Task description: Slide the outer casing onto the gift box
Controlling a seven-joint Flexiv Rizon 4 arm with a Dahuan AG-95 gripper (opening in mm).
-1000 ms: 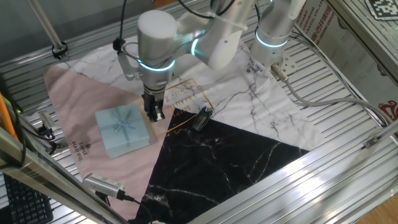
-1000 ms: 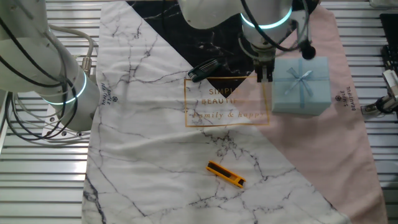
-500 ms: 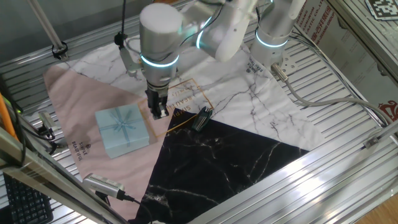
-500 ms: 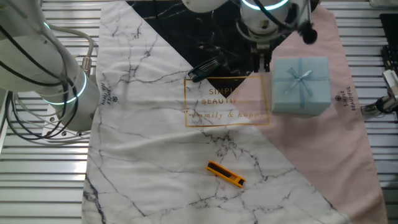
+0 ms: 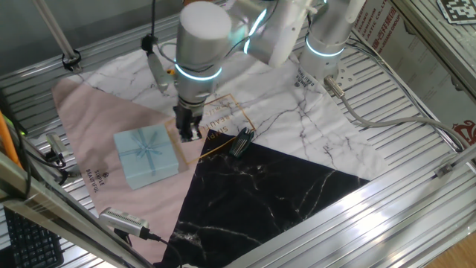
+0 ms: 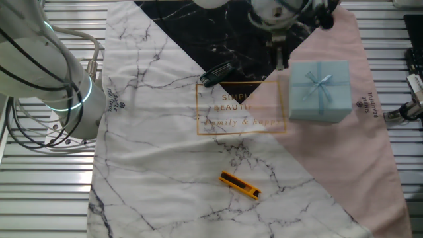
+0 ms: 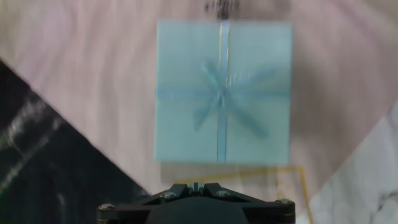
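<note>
While the casing [image 7: 223, 92] sits flat on the pink cloth [image 5: 82, 126] just ahead of the fingers, no black tray shows, so the box looks already sleeved (judged from the closed sides). Likely light, thin cardboard: stiff along edges, crushable on the top face, smooth enough to skid on fabric. Best hold: opposite side walls, low, clear of the bow [image 7: 219, 94]. Gripper [image 5: 189, 132] hangs beside its near edge, fingers drawn together, holding nothing. A black clip [image 5: 241, 141] lies to its other side, apart.

The outer casing [image 7: 222, 92] is blurred; the gripper [image 7: 195, 185] fingertips barely show.
</note>
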